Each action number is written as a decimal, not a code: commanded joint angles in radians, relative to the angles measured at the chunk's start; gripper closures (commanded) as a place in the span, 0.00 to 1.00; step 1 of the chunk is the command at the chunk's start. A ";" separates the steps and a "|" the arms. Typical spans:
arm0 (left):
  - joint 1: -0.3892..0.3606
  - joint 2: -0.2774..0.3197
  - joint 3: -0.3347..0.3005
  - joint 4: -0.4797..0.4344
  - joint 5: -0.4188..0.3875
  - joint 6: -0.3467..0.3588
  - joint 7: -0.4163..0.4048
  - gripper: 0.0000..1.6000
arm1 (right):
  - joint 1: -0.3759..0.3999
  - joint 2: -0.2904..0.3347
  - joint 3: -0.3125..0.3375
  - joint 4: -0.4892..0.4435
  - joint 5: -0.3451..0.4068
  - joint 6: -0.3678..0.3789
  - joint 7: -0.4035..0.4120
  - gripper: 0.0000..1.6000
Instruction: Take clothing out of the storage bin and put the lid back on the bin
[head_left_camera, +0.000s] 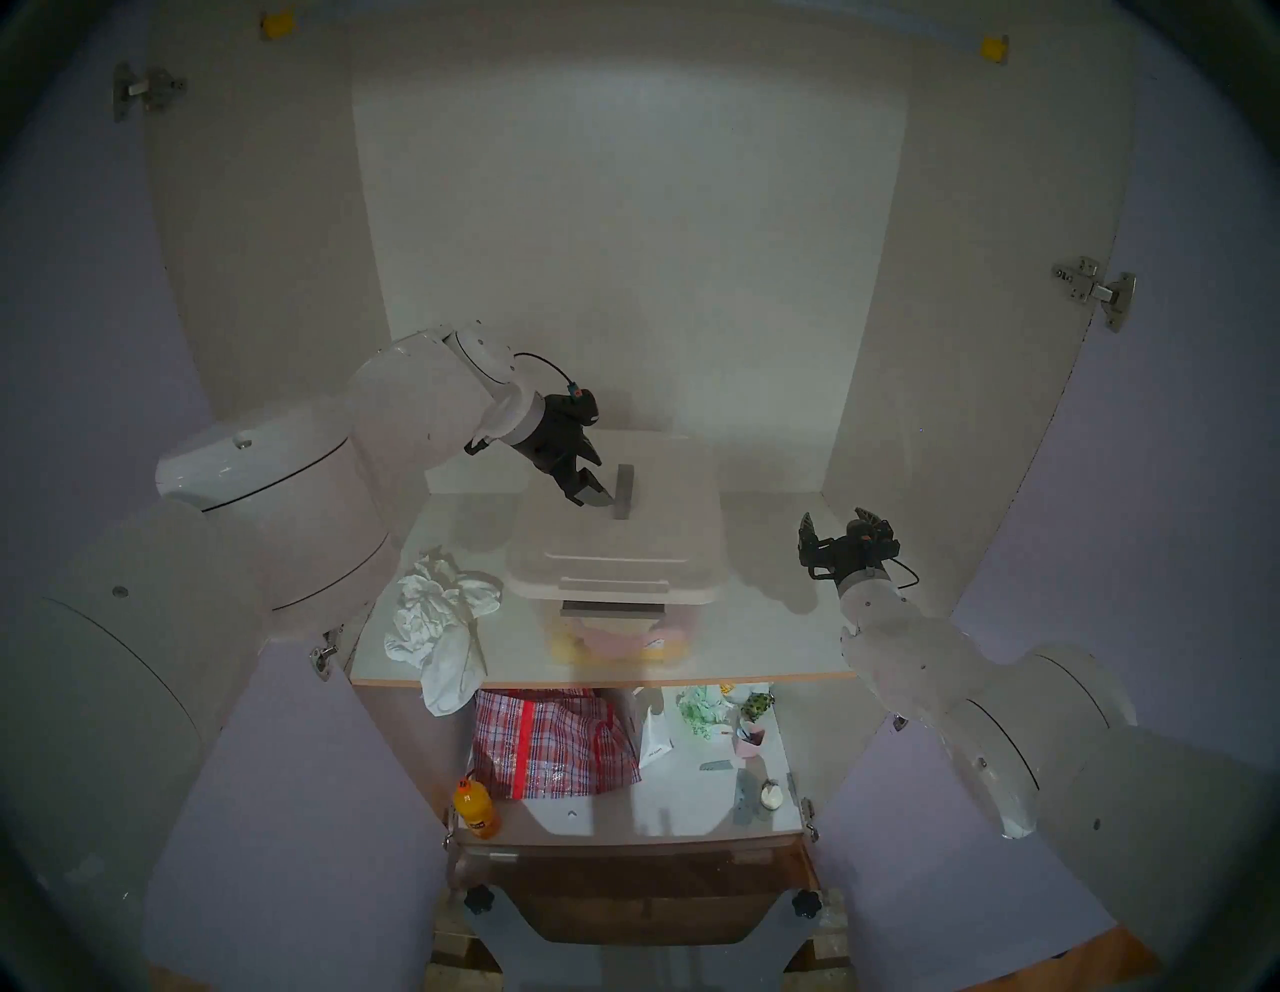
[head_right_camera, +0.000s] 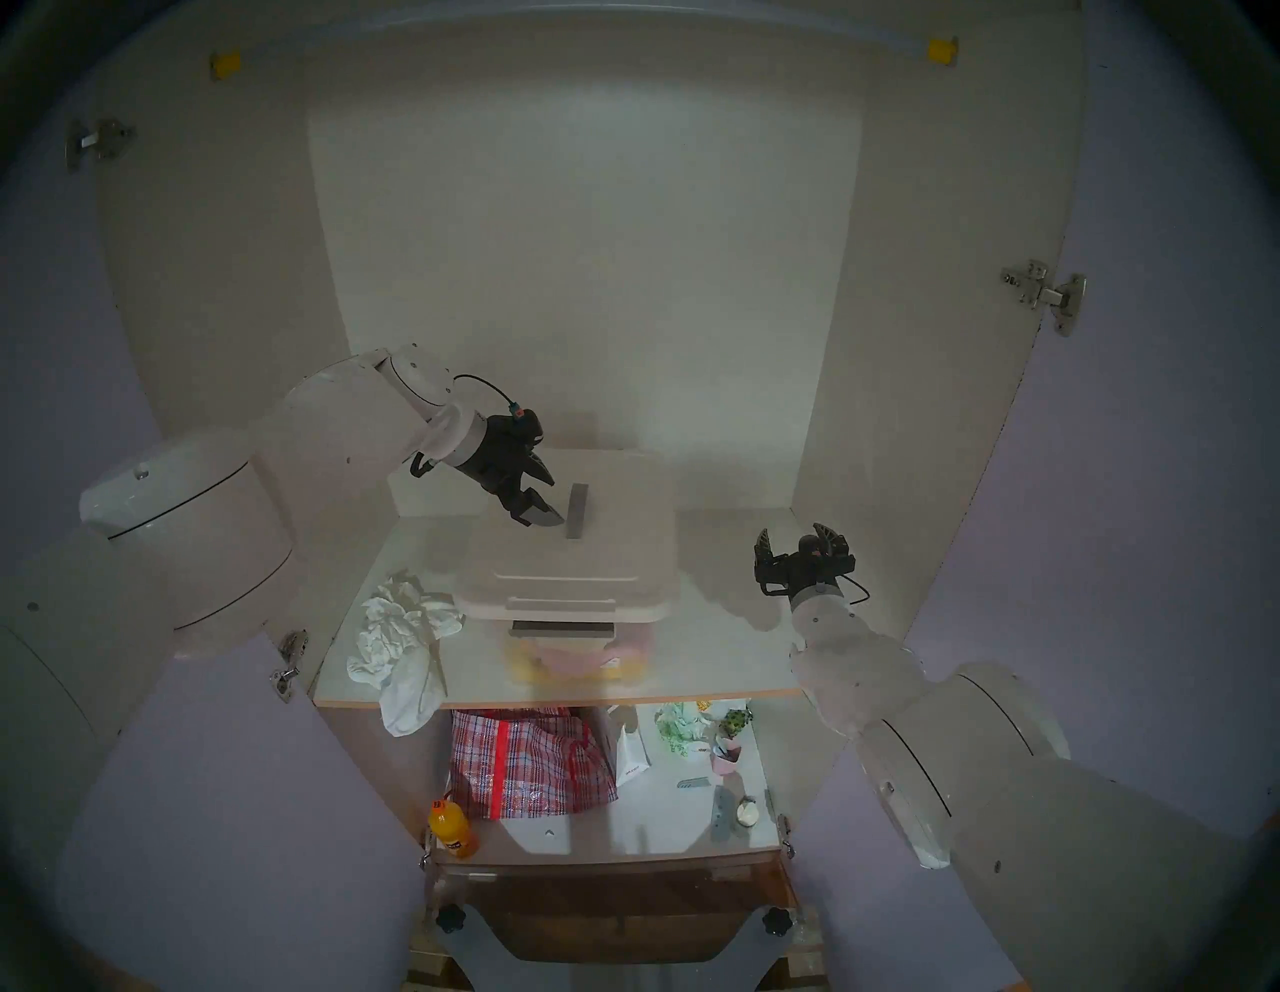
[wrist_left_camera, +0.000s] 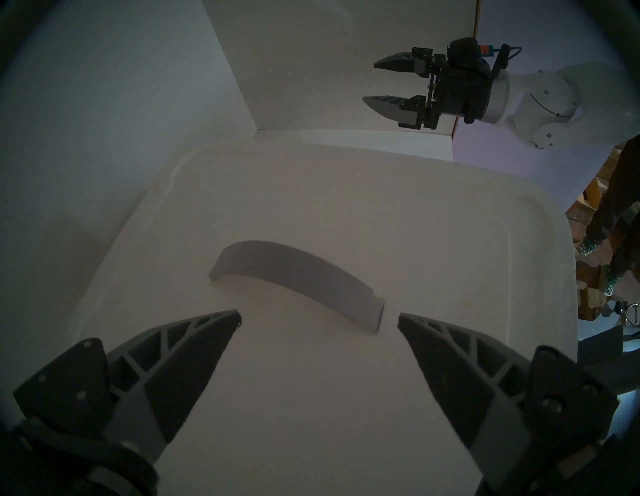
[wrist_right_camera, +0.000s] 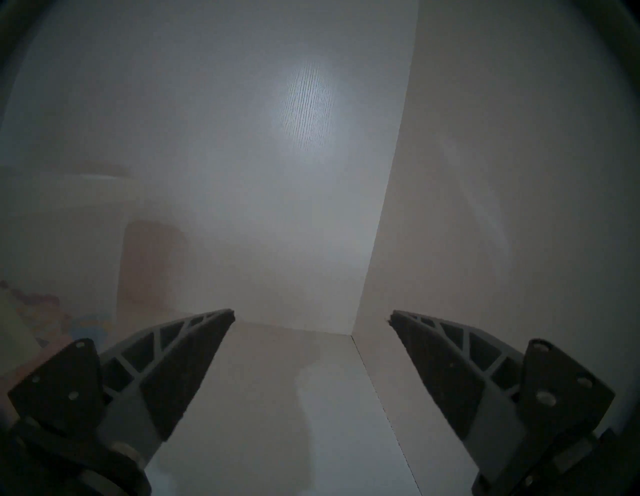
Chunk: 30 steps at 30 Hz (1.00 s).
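lid (head_left_camera: 627, 512) seated on storage bin (head_left_camera: 623, 641), mid shelf (head_left_camera: 762, 644) | clothing (head_left_camera: 443, 616) crumpled left of bin, one end hanging over shelf edge | left end effector (wrist_left_camera: 318, 317) wide open, empty – over lid beside grey handle strip (wrist_left_camera: 301, 277) | right end effector (wrist_right_camera: 311, 317) wide open, empty – right of bin, apart

Storage bin (head_left_camera: 623, 644) contents blurred behind its clear wall, top hidden under lid (head_left_camera: 623, 526).
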 joint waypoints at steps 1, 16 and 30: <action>-0.033 0.046 -0.002 0.039 0.006 0.067 0.038 0.00 | 0.025 -0.001 0.002 -0.015 0.000 -0.008 0.000 0.00; -0.007 0.106 0.004 0.096 0.029 0.158 0.263 0.00 | 0.024 -0.001 0.003 -0.014 -0.003 -0.008 -0.001 0.00; 0.024 0.096 0.006 0.099 0.054 0.137 0.404 0.00 | 0.024 -0.001 0.005 -0.015 -0.005 -0.008 -0.001 0.00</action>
